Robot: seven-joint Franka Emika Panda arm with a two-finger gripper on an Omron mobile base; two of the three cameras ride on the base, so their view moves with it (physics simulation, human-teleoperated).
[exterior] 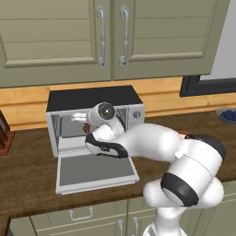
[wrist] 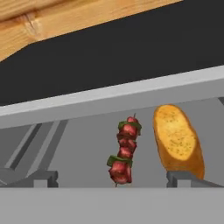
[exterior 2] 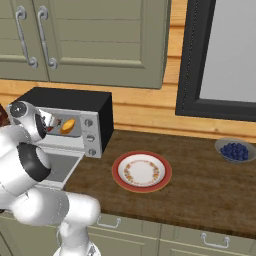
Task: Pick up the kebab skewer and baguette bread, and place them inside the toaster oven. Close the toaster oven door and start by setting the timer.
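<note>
From the hand camera I see the kebab skewer (wrist: pixel 124 152) lying inside the toaster oven (exterior: pixel 92 99), its stick running front to back, and the baguette bread (wrist: pixel 178 141) just beside it, lying the same way — the two are apart, not touching. The toaster oven door (exterior: pixel 94 171) is dropped flat onto the dark wooden counter (exterior 2: pixel 200 175). My gripper (wrist: pixel 112 186) sits at the oven's mouth with its fingers spread and nothing between them. Off to the side stand a red-rimmed plate (exterior 2: pixel 142 171) and a bowl of blueberries (exterior 2: pixel 234 150) — green cabinets (exterior: pixel 106 37) hang above.
</note>
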